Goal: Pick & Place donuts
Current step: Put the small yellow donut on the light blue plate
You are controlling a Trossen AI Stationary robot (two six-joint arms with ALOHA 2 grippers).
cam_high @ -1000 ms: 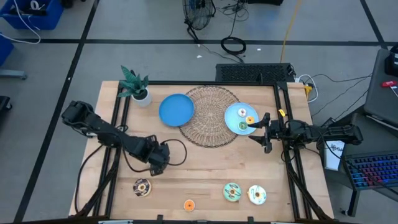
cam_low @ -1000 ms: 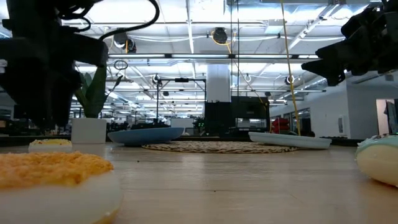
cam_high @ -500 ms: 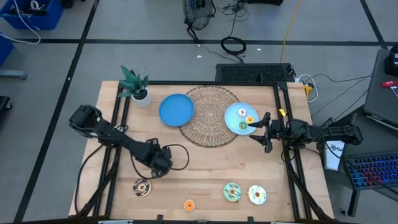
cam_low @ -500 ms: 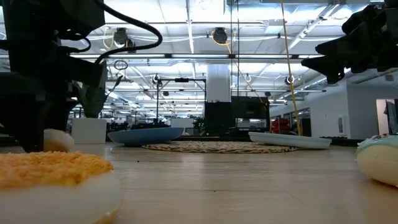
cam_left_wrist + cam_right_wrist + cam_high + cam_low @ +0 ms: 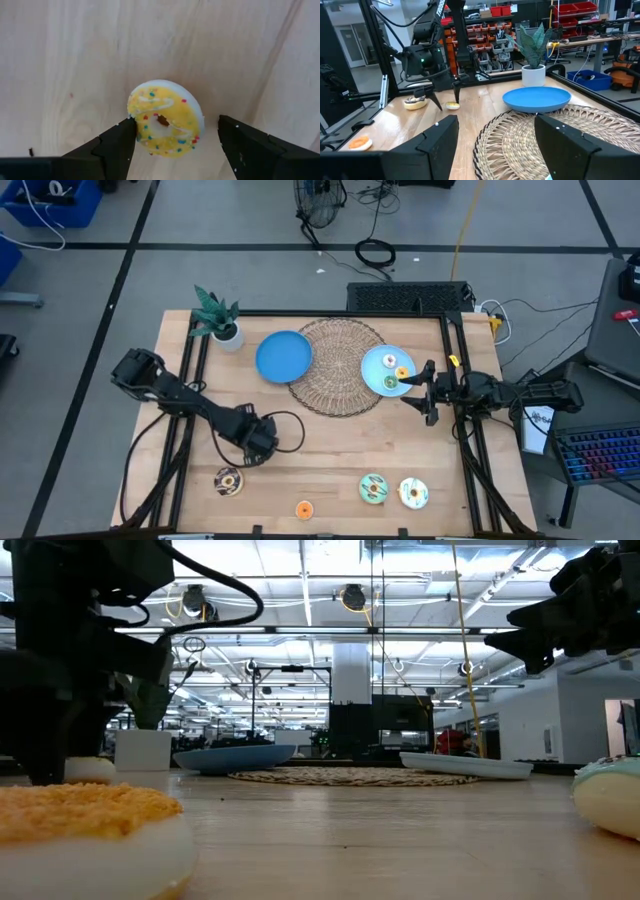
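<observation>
A yellow sprinkled donut [image 5: 165,118] lies flat on the wooden table. My left gripper [image 5: 175,129] points down over it, open, one finger on each side; from above the gripper [image 5: 256,444] hides it. A chocolate donut [image 5: 228,481], a tiny orange one [image 5: 304,509], a green-frosted one [image 5: 373,488] and a white-frosted one [image 5: 413,493] lie along the near edge. Small donuts sit on the right blue plate [image 5: 376,360]. My right gripper [image 5: 413,386] waits open and level beside that plate. My left gripper comes at the yellow donut from above, fingers pointing down on either side of it. One fingertip [image 5: 124,134] stands right at the donut's rim [image 5: 133,114]; whether it touches I cannot tell. The other fingertip [image 5: 226,126] is clear of it. The donut lies on the table.
A bare blue plate [image 5: 284,356] and a round wicker mat [image 5: 340,365] lie at the far middle. A potted plant [image 5: 217,318] stands at the far left corner. Black rails [image 5: 183,410] run along both table sides.
My left gripper has come down and a little toward the near edge, so that its open fingers now stand around the yellow donut. The donut has stayed where it was.
</observation>
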